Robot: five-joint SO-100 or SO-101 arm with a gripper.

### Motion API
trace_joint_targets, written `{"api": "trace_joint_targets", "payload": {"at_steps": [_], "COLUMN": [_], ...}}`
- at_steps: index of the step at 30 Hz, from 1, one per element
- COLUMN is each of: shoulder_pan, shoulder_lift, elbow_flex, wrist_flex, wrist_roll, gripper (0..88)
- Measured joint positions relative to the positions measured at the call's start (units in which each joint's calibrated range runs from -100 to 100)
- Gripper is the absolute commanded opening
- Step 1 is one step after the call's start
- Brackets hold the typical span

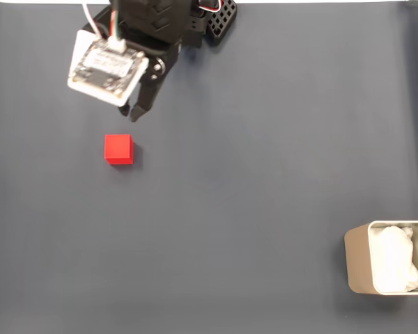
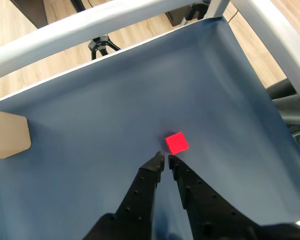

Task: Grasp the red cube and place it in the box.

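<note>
In the wrist view the black two-finger gripper (image 2: 165, 161) reaches up from the bottom edge, its two perforated fingers (image 2: 140, 195) drawn together so that only a thin slit shows between the tips; nothing is held between them. The fixed view shows the same gripper (image 1: 134, 111) at the top left, pointing down the picture, under a white-framed circuit board (image 1: 106, 66) with a white cable, and the black arm (image 1: 160, 21) behind it at the top edge.

The red cube (image 2: 176, 143) lies on the mat just beyond the fingertips and slightly to their right in the wrist view, near but apart from them. In the fixed view the red cube (image 1: 118, 149) sits just below the fingertips and a little to their left, with a gap of bare mat between.

The dark blue-grey mat (image 1: 251, 167) covers the table. The box (image 1: 359, 261), beige with rounded corners and holding crumpled white paper (image 1: 396, 268), stands at the lower right edge of the fixed view, well apart from cube and gripper. In the wrist view a beige corner of the box (image 2: 7, 135) shows at the left edge
</note>
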Motion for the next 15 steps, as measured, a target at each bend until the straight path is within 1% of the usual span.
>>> {"api": "trace_joint_targets", "payload": {"at_steps": [8, 11, 15], "shoulder_pan": [3.9, 5.3, 6.7], "shoulder_lift": [3.9, 4.5, 5.1], "elbow_flex": [0.0, 1.4, 3.9], "wrist_flex": [-3.5, -5.9, -9.9], "wrist_roll": [0.0, 0.1, 1.0], "gripper": [11.4, 15.9, 18.9]}}
